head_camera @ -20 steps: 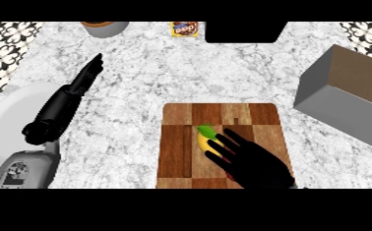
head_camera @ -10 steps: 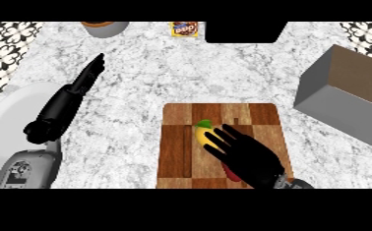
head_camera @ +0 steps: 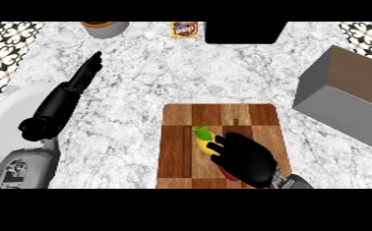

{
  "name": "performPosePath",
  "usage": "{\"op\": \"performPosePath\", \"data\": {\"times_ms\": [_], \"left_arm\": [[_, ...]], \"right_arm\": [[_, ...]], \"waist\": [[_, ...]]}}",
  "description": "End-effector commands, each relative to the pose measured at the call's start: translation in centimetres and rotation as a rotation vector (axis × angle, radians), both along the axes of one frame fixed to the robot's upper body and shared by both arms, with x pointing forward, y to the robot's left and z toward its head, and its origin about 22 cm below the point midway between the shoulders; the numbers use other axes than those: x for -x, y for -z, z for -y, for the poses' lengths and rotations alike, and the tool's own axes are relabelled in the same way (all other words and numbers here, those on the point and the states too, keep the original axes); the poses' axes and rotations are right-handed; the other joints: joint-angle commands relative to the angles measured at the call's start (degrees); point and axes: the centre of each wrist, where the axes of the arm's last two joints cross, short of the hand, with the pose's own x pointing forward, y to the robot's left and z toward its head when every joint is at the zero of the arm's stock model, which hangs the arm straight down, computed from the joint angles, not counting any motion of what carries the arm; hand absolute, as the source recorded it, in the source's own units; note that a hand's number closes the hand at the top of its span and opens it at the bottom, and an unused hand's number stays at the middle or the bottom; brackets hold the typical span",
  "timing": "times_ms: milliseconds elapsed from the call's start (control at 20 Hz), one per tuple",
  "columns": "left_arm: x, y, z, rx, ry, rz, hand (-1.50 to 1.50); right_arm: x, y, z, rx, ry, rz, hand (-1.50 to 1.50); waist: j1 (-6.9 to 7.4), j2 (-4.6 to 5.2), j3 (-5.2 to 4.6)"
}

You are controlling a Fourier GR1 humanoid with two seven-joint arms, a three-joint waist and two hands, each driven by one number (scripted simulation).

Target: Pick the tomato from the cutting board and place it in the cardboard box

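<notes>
The wooden cutting board [head_camera: 181, 146] lies at the counter's lower middle. On it sit a yellow and green lemon, at my fingertips, and the tomato; only a red sliver of the tomato shows under the palm. My right hand [head_camera: 245, 160] covers it from the lower right, fingers curled down round it. The cardboard box [head_camera: 330, 95] stands open at the right edge, well apart from the board. My left hand [head_camera: 78, 81] rests at the left, fingers straight and pointing up the counter, holding nothing.
A brown-rimmed bowl [head_camera: 104, 28] and a small printed packet [head_camera: 184, 29] sit along the far edge, beside a black block [head_camera: 242, 32]. A white rounded surface [head_camera: 22, 108] fills the left edge. Bare marble lies between board and box.
My right hand's fingers have gone from spread over the tomato to curled round it, and the wrist now shows at the lower edge. The tomato and left hand have stayed put.
</notes>
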Motion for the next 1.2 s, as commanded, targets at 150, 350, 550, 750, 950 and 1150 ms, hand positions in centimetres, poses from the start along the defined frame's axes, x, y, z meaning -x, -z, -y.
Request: {"op": "performPosePath", "data": {"times_ms": [150,350,550,750,950,1150], "left_arm": [[-0.4,-0.3,0.5,-0.006,-0.005,0.01,0.0],[-0.3,1.0,0.4,0.006,-0.005,-0.013,0.0],[-0.7,-0.6,-1.8,-0.003,-0.02,0.013,0.0],[-0.1,-0.7,1.5,0.019,0.001,-0.011,0.0],[0.4,0.2,-0.2,-0.005,-0.02,0.006,0.0],[0.5,-0.1,-0.5,-0.008,-0.014,0.007,0.0]], "right_arm": [[1.1,0.6,-1.2,-0.095,-0.093,0.071,1.5],[3.5,1.5,2.7,-0.217,0.11,-0.093,1.5],[2.9,-0.2,4.1,-0.341,0.209,-0.095,1.5],[4.8,-4.5,5.7,-0.387,0.16,0.052,1.5],[6.2,-7.8,7.3,-0.466,0.178,0.119,1.5],[7.2,-11.6,7.7,-0.621,0.375,0.171,1.5]], "waist": [[-0.05,0.4,0.16],[-1.14,0.41,0.15],[-0.53,0.4,0.15],[-0.61,0.25,0.16],[-0.52,0.35,0.14],[-0.73,0.26,0.11]]}}
